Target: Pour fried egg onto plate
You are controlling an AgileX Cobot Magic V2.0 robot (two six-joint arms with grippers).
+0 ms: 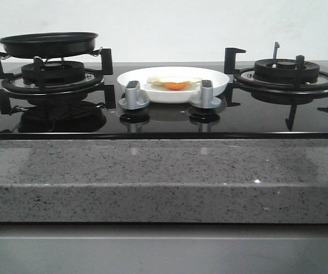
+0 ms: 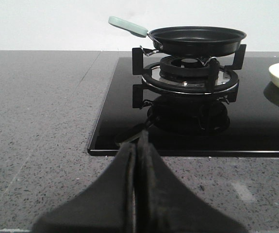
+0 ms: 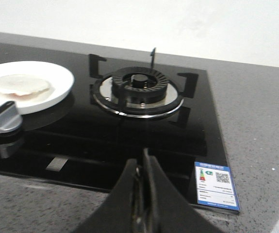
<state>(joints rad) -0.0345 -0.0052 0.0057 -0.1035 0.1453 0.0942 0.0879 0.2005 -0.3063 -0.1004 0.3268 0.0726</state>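
The fried egg [image 1: 175, 83], white with an orange yolk, lies in the white plate [image 1: 215, 79] at the middle of the black hob, behind two silver knobs. The right wrist view shows the egg [image 3: 20, 85] in the plate [image 3: 61, 77] too. The black frying pan [image 1: 48, 43] with a pale green handle [image 2: 127, 25] sits empty on the left burner [image 2: 190, 73]. My left gripper [image 2: 137, 145] is shut and empty over the stone counter, in front of the pan. My right gripper [image 3: 143, 162] is shut and empty near the hob's front edge. Neither gripper shows in the front view.
The right burner [image 3: 138, 88] with its black grate stands bare. Two silver knobs [image 1: 134, 95] stand just in front of the plate. A blue label [image 3: 216, 184] sits on the hob's front right corner. Grey speckled counter [image 2: 37, 121] surrounds the hob.
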